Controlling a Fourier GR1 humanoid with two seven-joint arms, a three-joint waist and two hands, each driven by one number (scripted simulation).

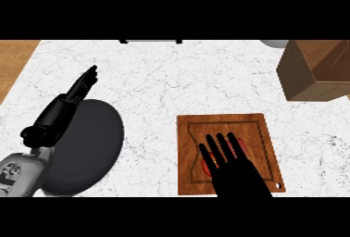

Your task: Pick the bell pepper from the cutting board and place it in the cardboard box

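Hovering over the cutting board [228, 155], your right hand [229, 162] spreads straight, released fingers above the bell pepper [236, 144], which lies on the board's recessed middle and has not yet been lifted. You see the pepper only as slivers of red showing between and beside the dark fingers; its full shape and its stem are hidden by the hand, so which way it lies cannot be told. Fingers point away from you, toward the far edge of the counter [171, 78], a pose that looks like the start of a grasp from above: they stand uncurled, nothing pinched, and whether they already touch the pepper cannot be told from this angle.

Your left hand [82, 83] rests well apart at the view's left, fingers straight and holding nothing, its forearm crossing a dark round plate [92, 152] that sits beside the board. Keeping it there leaves the right side free for the carry.

At the far right stands the cardboard box [318, 69], well apart from the board, partly cut off by the view's edge; it is the pepper's destination, reached by a move away and to the right once the fingers close
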